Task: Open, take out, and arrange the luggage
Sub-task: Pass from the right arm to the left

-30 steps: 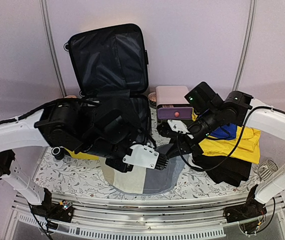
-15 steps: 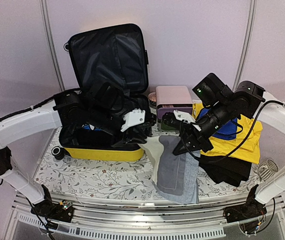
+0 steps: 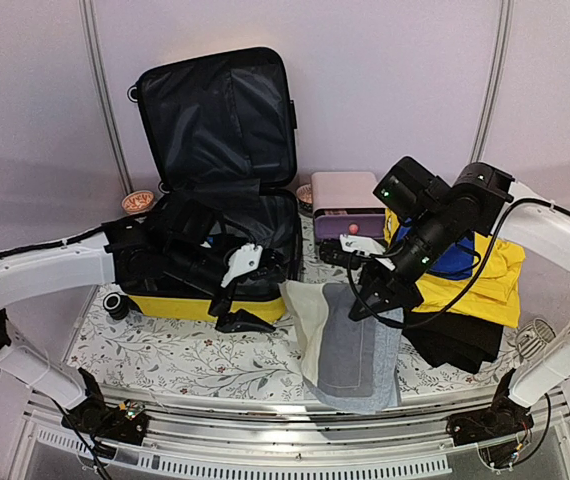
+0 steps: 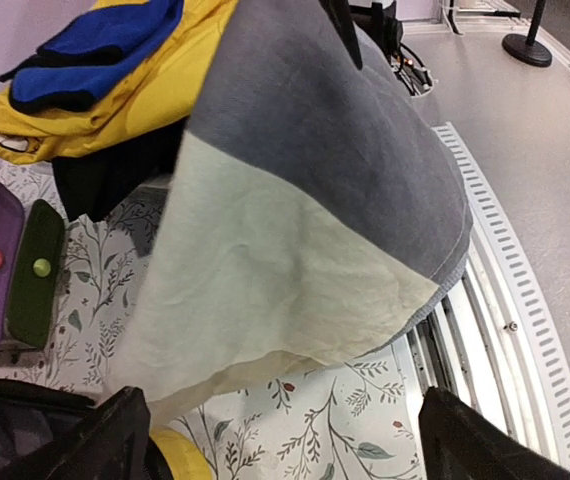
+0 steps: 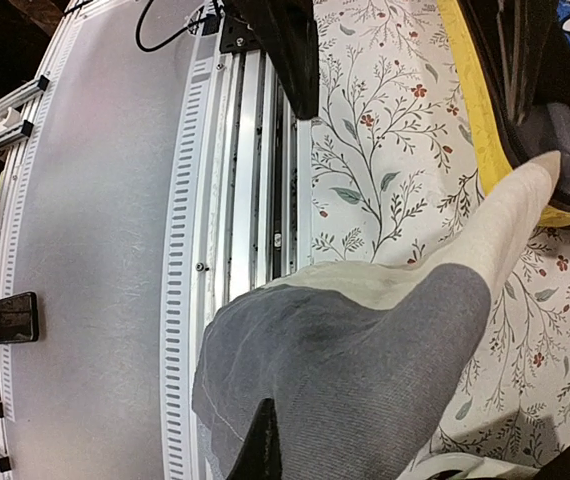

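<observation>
The luggage lies open at the back left, its black-lined lid upright and its yellow shell flat on the table. My left gripper hangs open at the shell's front edge with nothing between its fingers. The left wrist view shows flowered cloth between them and the yellow rim. A grey and cream garment hangs over the table in front. My right gripper is shut on its far edge. In the right wrist view the garment hangs from my right gripper.
A pink and green drawer box stands behind the right gripper. A pile of yellow, blue and black clothes covers the right side. A white mesh basket sits at the far right, a small bowl at the back left. The table's metal rail runs along the front.
My left gripper has opened, let go of the garment and drawn back toward the luggage. The right gripper has carried the garment a little to the right, where it now hangs over the table.
</observation>
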Controlling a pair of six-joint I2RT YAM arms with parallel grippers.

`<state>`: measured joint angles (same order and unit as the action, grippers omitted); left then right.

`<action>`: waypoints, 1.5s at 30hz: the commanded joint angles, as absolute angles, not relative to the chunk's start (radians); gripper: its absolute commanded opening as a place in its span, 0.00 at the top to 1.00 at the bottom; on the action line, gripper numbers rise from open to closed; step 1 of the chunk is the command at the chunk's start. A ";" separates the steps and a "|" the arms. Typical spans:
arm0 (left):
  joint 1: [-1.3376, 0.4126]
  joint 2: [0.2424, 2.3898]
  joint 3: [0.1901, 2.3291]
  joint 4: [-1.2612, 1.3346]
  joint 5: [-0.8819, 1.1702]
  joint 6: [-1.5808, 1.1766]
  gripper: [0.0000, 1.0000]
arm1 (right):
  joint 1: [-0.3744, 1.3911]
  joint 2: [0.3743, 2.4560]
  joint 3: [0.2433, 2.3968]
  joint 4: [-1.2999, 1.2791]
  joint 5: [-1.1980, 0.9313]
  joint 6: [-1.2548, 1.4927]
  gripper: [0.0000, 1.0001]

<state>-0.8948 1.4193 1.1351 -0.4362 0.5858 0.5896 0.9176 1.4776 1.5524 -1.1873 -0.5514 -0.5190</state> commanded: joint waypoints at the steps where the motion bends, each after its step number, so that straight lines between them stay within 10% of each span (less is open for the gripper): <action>1: -0.863 1.350 1.073 -0.313 0.635 0.702 0.02 | 0.930 1.452 1.536 -1.196 -0.565 -0.530 0.98; 21: -0.806 1.658 1.246 -0.361 0.719 0.809 0.13 | 0.965 1.418 1.521 -1.206 -0.609 -0.584 0.98; 26: -0.790 1.711 1.289 -0.425 0.741 0.843 0.30 | 0.966 1.408 1.517 -1.203 -0.604 -0.584 0.98; 35: -0.779 1.771 1.345 -0.545 0.775 0.899 1.00 | 0.967 1.389 1.507 -1.199 -0.549 -0.548 0.98; 45: -0.784 1.731 1.427 -0.530 0.716 0.785 1.00 | 0.945 1.297 1.471 -1.200 -0.305 -0.334 0.99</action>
<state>-0.7902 1.7691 1.3746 -0.4519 0.6659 0.7242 0.9604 1.3735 1.4918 -1.2087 -0.4355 -0.4622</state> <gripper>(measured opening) 0.006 0.054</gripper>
